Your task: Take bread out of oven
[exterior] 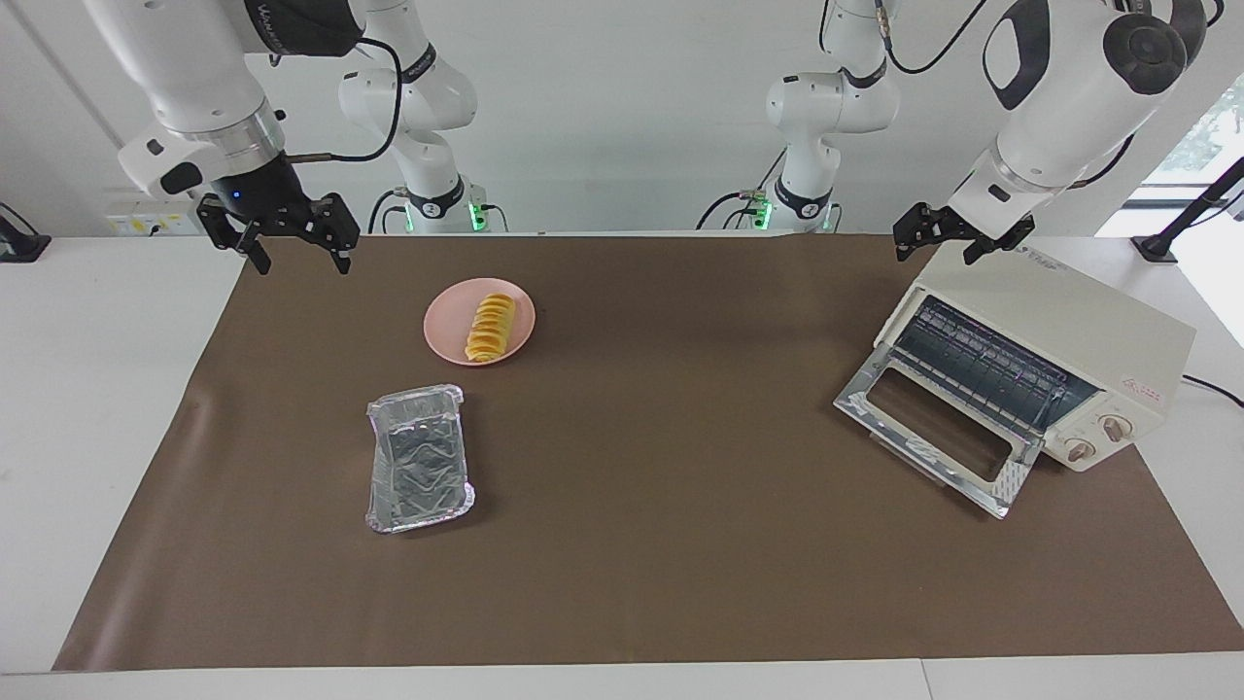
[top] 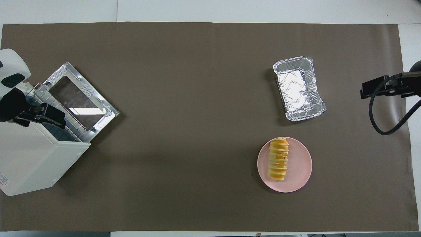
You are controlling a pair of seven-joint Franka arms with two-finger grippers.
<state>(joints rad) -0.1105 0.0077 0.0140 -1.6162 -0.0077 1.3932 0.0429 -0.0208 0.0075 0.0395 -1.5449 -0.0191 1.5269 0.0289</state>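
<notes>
The bread (exterior: 491, 326), a golden ridged loaf, lies on a pink round plate (exterior: 442, 326) toward the right arm's end of the table; both also show in the overhead view, the bread (top: 278, 159) on the plate (top: 301, 164). The cream-white oven (exterior: 1050, 311) stands at the left arm's end with its glass door (exterior: 933, 428) dropped open and its wire rack bare; it also shows in the overhead view (top: 33, 161). My left gripper (exterior: 938, 251) hangs open and empty over the oven's top (top: 41, 116). My right gripper (exterior: 299, 255) (top: 375, 90) hangs open and empty over the mat's edge, away from the plate.
A crinkled silver foil tray (exterior: 420, 457) sits empty on the brown mat (exterior: 661, 506), farther from the robots than the plate; it also shows in the overhead view (top: 298, 87). The oven's open door juts out over the mat toward the table's middle.
</notes>
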